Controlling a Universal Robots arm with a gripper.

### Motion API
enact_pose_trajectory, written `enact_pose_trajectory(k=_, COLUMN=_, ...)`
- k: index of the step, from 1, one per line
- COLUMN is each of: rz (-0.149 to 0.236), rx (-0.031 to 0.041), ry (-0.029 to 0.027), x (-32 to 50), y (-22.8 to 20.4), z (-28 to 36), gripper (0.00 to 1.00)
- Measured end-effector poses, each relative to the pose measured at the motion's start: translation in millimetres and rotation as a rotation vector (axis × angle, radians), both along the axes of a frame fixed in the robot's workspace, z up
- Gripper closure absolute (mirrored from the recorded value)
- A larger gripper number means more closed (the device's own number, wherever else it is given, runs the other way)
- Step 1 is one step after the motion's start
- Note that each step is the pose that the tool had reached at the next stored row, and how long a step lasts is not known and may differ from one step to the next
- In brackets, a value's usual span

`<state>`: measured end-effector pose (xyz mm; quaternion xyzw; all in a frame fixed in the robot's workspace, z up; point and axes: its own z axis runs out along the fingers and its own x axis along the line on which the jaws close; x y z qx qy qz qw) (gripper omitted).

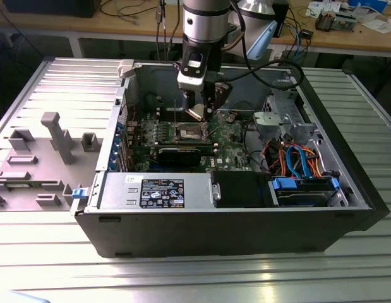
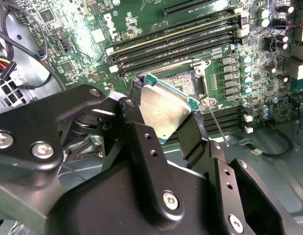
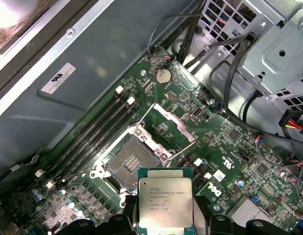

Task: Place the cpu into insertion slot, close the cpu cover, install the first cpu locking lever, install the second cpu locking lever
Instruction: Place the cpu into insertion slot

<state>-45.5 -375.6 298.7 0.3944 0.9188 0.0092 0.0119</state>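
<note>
The jaws were closed on the cpu [image 3: 165,203], pinching it by two opposite edges. That left its silvery top face bare and, by my reading, its underside free to meet the socket. In the exterior view the cpu [image 1: 196,112] hung above the green board, inside the open computer case [image 1: 214,227] that sat on the ribbed bench [image 1: 50,271].

In the first wrist view the insertion slot [image 3: 129,166] lay just beside the chip, its dark centre uncovered and nothing seated in it. The cpu cover [image 3: 185,133] was swung back off the slot's far side, which kept the way down clear. In the second wrist view a thin rod [image 2: 217,125] beside the socket seemed to be a locking lever thrown outward, though it was too slight to be sure.

The tight edges were the slot's metal rim and that raised cover. The memory slots [image 3: 92,142] ran close along one side, with the grey case wall [image 3: 92,58] beyond them. On the other side the cables [image 3: 229,112] and the drive cage [image 3: 273,54] stood well apart from the slot, so the room straight above it looked open.
</note>
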Motion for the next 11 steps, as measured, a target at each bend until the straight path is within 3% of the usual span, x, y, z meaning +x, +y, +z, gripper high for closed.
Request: enact_pose_trajectory(k=11, rz=-0.021, rx=-0.0061, ry=0.0000, x=0.0, y=0.0, z=-0.1, gripper=0.46)
